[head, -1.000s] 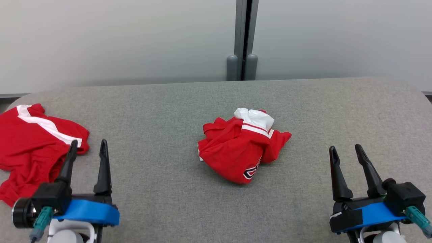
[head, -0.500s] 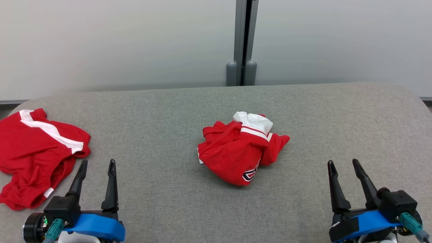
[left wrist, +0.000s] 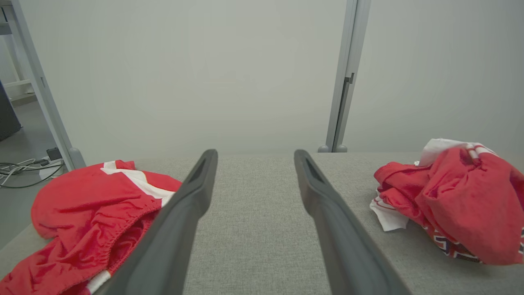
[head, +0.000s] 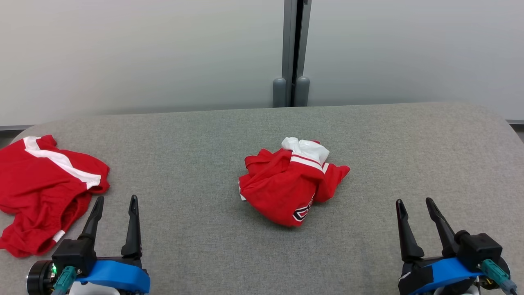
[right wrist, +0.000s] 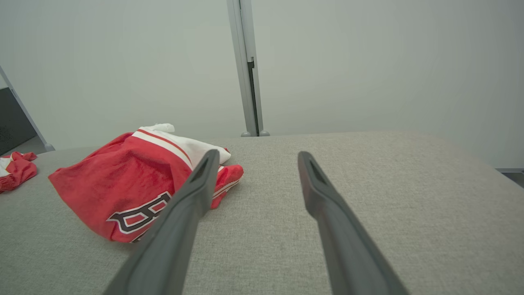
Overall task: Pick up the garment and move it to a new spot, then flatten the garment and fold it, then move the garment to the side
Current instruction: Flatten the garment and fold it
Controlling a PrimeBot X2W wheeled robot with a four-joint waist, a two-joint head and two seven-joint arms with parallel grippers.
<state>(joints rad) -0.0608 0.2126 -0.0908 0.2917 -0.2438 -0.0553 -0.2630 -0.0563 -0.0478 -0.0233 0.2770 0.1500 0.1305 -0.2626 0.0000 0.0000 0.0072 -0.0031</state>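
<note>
While crumpled garment [head: 286,192] and flatter garment [head: 37,184] — two — lie apart, left pincer [head: 116,199] and right pincer [head: 414,201] both gape.

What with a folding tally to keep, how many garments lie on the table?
2. A crumpled red-and-white garment lies at the middle of the table; a red garment with a white stripe lies at its left edge. Folds could hide more.

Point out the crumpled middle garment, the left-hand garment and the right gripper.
crumpled garment [head: 286,189]: head view, red front panel.
left-hand garment [head: 43,189]: head view, red middle.
right gripper [head: 413,201]: head view, midway between fingertips.
</note>
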